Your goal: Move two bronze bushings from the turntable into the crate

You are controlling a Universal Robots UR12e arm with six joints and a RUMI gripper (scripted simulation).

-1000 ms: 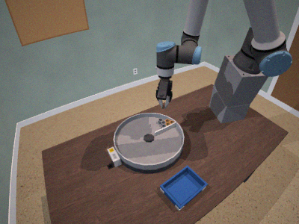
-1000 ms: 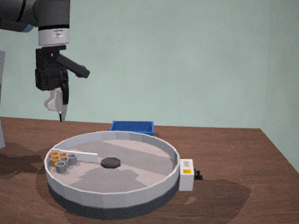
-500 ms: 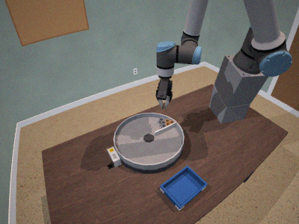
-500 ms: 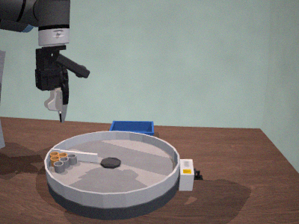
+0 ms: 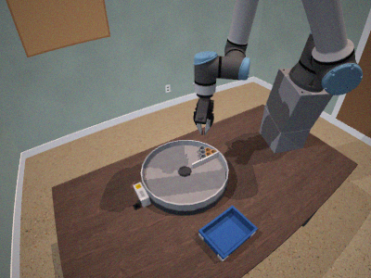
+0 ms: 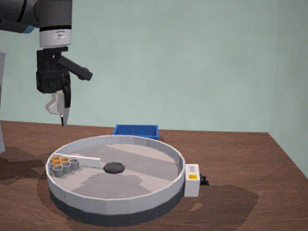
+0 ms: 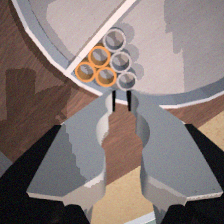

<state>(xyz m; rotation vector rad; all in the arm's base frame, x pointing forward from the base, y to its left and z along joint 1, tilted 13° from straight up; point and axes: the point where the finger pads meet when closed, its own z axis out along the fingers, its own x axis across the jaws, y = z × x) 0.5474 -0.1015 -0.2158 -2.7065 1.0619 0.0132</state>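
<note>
bunched at the divider [image 5: 205,159] [image 6: 88,160] [image 7: 102,35] on the turntable [image 5: 216,189] [image 6: 115,205] [image 7: 31,32]: 3 bronze bushings [image 5: 208,150] [image 6: 56,164] [image 7: 99,56] beside 3 grey bushings [image 5: 202,154] [image 6: 66,167] [image 7: 120,61], probably swept there by rotation (only 2 bronze needed). hanging nearly closed above the rim, fingers bare: the gripper [image 5: 203,132] [image 6: 64,124] [image 7: 121,91], likely awaiting a descent.

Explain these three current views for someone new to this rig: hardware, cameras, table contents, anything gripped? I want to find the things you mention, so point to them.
One jointed robot arm ends in a two-jaw end effector [image 5: 203,132] [image 6: 64,124] [image 7: 121,91]. The top picture looks down over the table; the exterior one looks across it from the side; the wrist one looks past the jaws.

On the table sits a round, rimmed turntable [image 5: 158,187] [image 6: 154,185] [image 7: 170,30]. Inside, six short sleeves cluster beside a white divider [image 5: 204,159] [image 6: 89,160] [image 7: 102,34]: three bronze, three gray. A blue crate [image 5: 228,232] [image 6: 136,130] stands apart, nothing in it as the top view shows.

The end effector is closed, gripping nothing.
</note>
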